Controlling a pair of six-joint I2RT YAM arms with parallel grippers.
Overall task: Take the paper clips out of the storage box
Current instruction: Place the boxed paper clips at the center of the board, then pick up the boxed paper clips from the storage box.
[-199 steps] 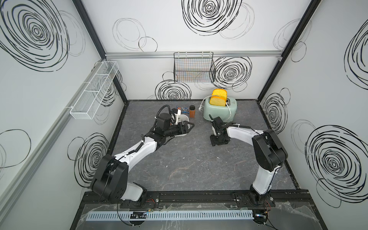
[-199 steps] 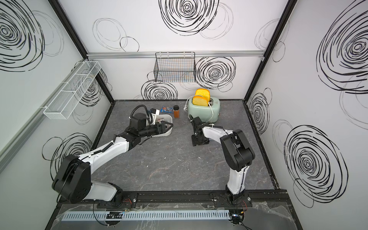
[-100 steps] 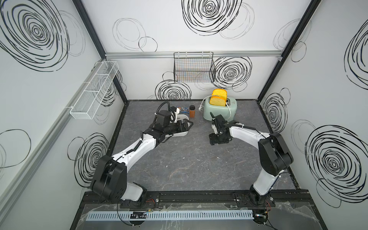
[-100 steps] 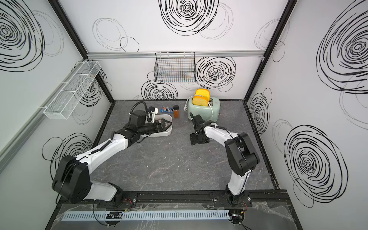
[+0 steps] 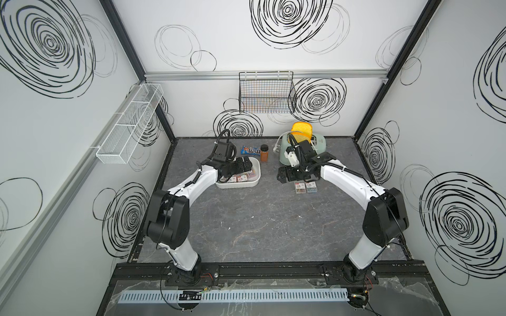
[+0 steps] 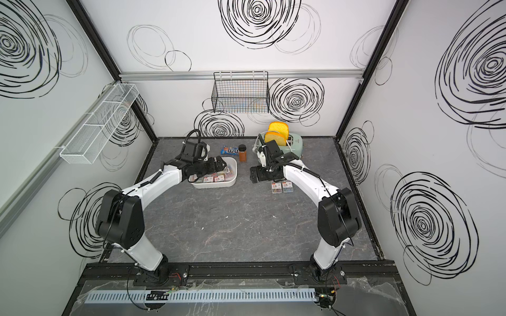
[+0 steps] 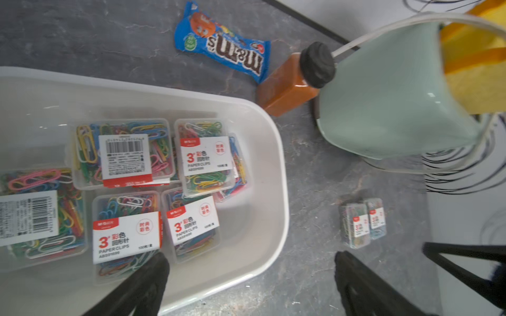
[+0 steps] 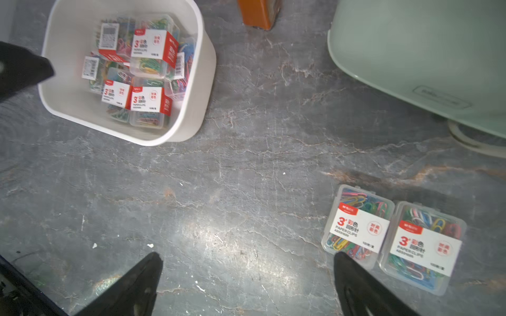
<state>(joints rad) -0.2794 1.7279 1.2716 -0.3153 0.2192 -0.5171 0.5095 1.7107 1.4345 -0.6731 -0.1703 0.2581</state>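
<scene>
Tabletop holds two paper clips, storage box at least six; both jaws open

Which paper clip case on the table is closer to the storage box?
The case next to the right hand; the other case lies beyond it.

left pincer and right pincer have opened; the right has backed off the paper clips.

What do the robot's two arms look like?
The left arm and right arm match: smooth white shells between chunky black joints, black cables looped alongside. The left gripper and right gripper each have two tapering black fingers.
</scene>
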